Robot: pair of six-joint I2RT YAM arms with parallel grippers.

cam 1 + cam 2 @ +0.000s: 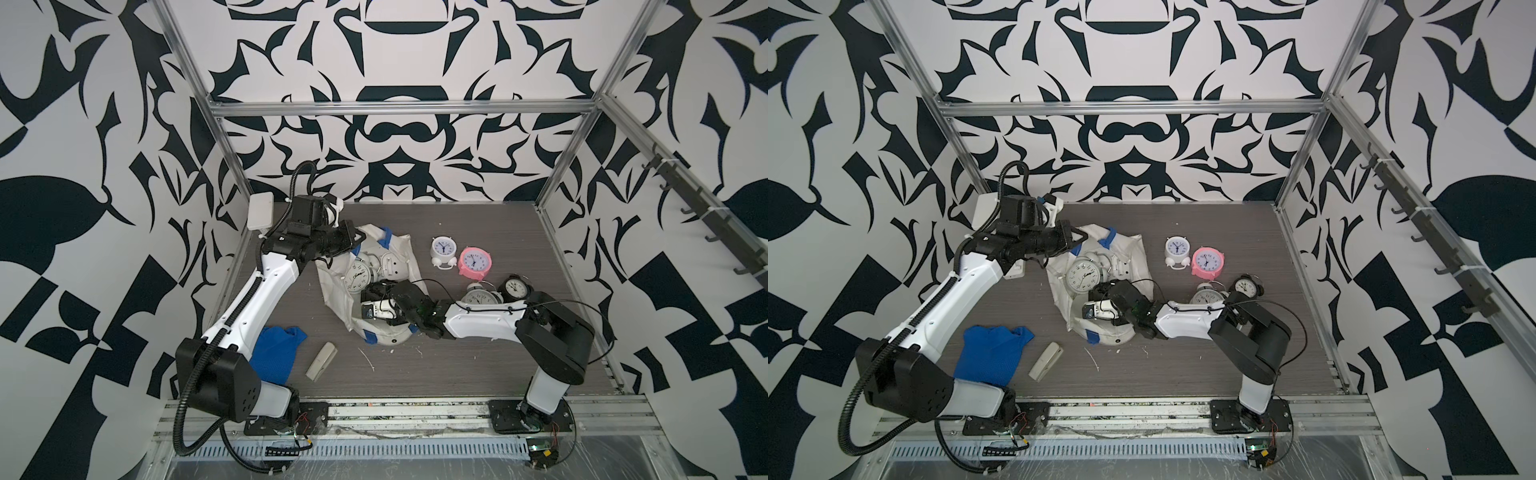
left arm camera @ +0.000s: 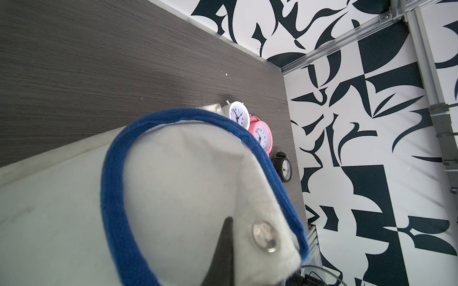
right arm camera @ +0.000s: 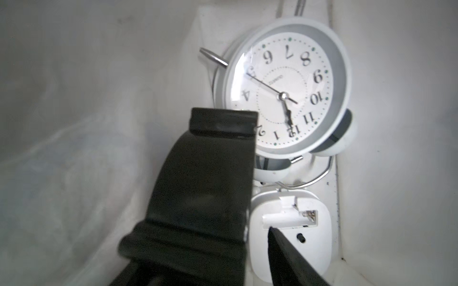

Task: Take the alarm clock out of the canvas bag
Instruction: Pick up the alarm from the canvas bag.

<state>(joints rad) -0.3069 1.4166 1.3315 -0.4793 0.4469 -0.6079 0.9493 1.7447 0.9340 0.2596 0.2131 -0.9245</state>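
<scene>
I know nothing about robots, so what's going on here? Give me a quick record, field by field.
Bag: canvas bag lying on the table, mouth open
Left jaws: shut on the bag's rim by its blue strap
Right jaws: open, inside the bag beside the clocks
In bag: white twin-bell alarm clock, face up; another white clock, back showing
Outside bag: small white clock, pink clock, black clock, silvery clock
Also: blue cloth

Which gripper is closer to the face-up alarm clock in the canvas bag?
Right. The right gripper reaches inside the canvas bag, beside the alarm clock; the left gripper pinches the bag's rim.
</scene>
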